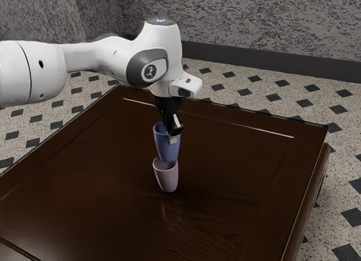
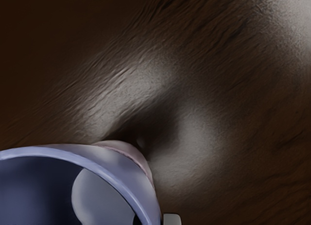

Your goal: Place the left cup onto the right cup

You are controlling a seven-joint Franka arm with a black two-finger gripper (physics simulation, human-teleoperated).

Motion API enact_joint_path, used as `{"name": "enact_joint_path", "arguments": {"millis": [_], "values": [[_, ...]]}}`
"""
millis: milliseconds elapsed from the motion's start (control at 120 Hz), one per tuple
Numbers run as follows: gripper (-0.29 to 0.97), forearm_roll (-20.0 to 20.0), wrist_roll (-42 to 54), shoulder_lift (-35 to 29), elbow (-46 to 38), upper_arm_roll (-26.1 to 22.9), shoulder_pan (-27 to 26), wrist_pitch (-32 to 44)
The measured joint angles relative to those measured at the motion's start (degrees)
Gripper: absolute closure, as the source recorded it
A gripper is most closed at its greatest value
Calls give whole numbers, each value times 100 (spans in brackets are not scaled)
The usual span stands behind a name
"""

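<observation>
A blue-violet cup (image 1: 166, 145) is held upright with its base just above the mouth of a pink cup (image 1: 166, 176) on the dark wooden table (image 1: 242, 176). My gripper (image 1: 171, 132) reaches down from above and pinches the blue cup's rim, one finger inside and one outside. In the wrist view the blue cup's rim (image 2: 104, 162) curves just under my hand, and a thin sliver of the pink cup (image 2: 138, 159) peeks out beside it.
The table has a raised lip (image 1: 316, 176) around its edge. A tiled floor (image 1: 282, 92) with black diamonds surrounds it, with a speckled wall behind.
</observation>
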Motion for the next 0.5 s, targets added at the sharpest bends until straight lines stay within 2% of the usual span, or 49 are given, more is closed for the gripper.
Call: {"name": "enact_joint_path", "arguments": {"millis": [500], "values": [[79,2,-19,-7,-168,-42,-13,157]]}}
